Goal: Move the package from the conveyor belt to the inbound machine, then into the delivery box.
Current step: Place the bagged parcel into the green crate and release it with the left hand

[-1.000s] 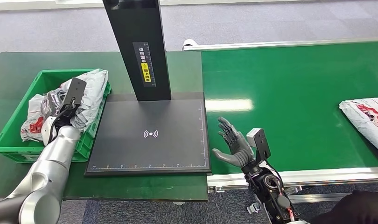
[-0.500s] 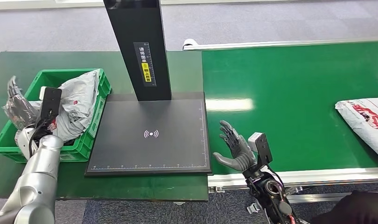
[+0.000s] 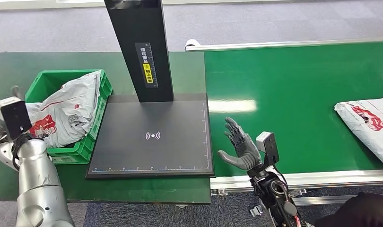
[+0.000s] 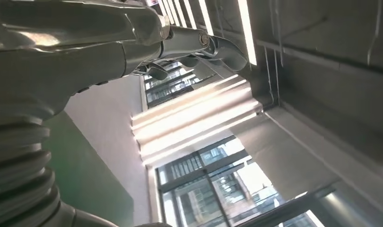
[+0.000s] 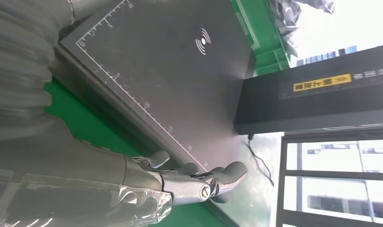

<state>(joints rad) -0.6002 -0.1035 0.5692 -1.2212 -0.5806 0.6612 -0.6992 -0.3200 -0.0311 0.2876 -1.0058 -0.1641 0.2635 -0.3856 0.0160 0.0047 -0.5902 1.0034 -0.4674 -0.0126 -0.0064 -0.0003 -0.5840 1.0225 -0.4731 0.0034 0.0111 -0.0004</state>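
Note:
A white-grey package [image 3: 369, 124] with red print lies on the green conveyor belt [image 3: 293, 90] at its right end. My right hand [image 3: 239, 149] stands open over the belt's near edge, palm toward the inbound machine's black plate [image 3: 152, 137], well apart from the package. In the right wrist view its fingers [image 5: 213, 179] are spread with nothing in them. My left arm [image 3: 33, 179] is raised beside the green delivery box [image 3: 102, 94], which holds grey packages [image 3: 62, 111]. The left hand [image 4: 133, 42] points up at the ceiling and holds nothing.
The machine's black column [image 3: 140, 47] rises at the back of the plate, between the box and the belt. The belt's silver frame [image 3: 303, 178] runs along the near edge. A dark shape [image 3: 360, 210] sits at the lower right corner.
My left arm has lifted up out of the delivery box to the left, leaving the grey package in it. The package on the belt has drifted left. The right hand has hardly moved.

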